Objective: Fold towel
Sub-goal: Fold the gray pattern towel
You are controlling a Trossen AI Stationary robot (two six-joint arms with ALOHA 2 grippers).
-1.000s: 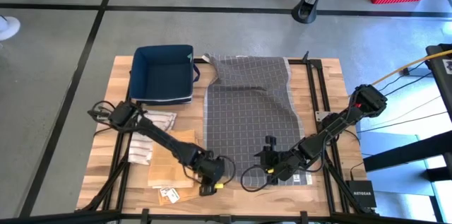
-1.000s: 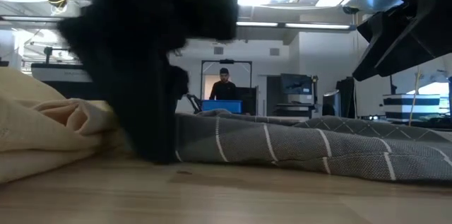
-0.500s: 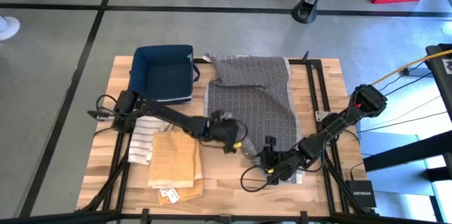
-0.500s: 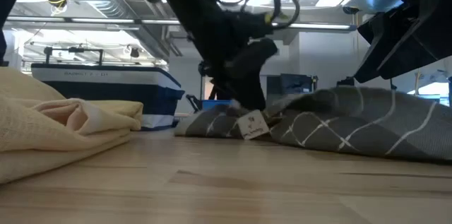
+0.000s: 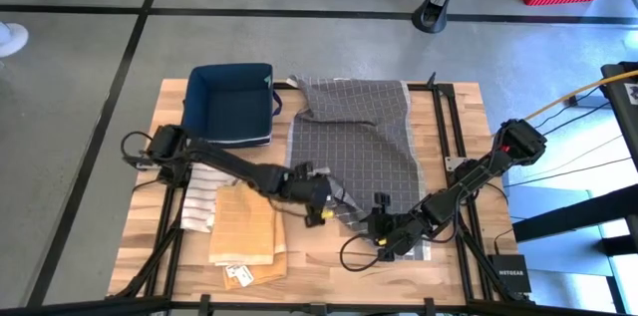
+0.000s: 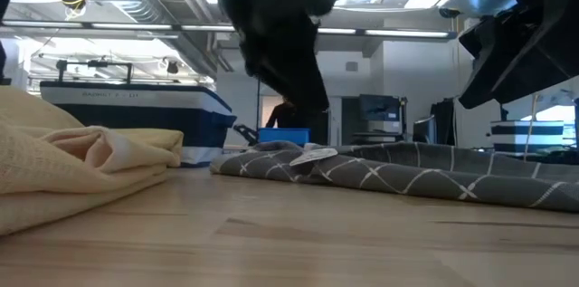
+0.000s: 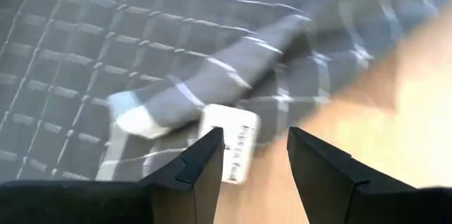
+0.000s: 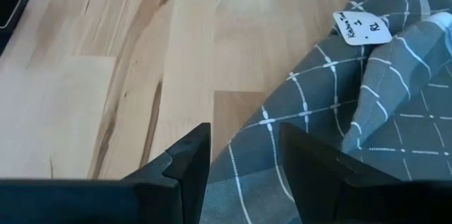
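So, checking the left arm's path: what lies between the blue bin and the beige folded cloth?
In the high view, a striped cloth lies between the blue bin and the beige folded cloth, with the left arm crossing above it.

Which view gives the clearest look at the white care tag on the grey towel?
The left wrist view: the white tag fills the space just beyond the left end effector, lying at the grey towel corner. The right wrist view shows it small, far off. The low view shows it edge-on. The high view barely resolves it.

My table (image 5: 454, 122) carries one grey checked towel (image 5: 359, 137), one blue bin (image 5: 229, 105), and two folded cloths: tan (image 5: 244, 226), striped (image 5: 202, 196).
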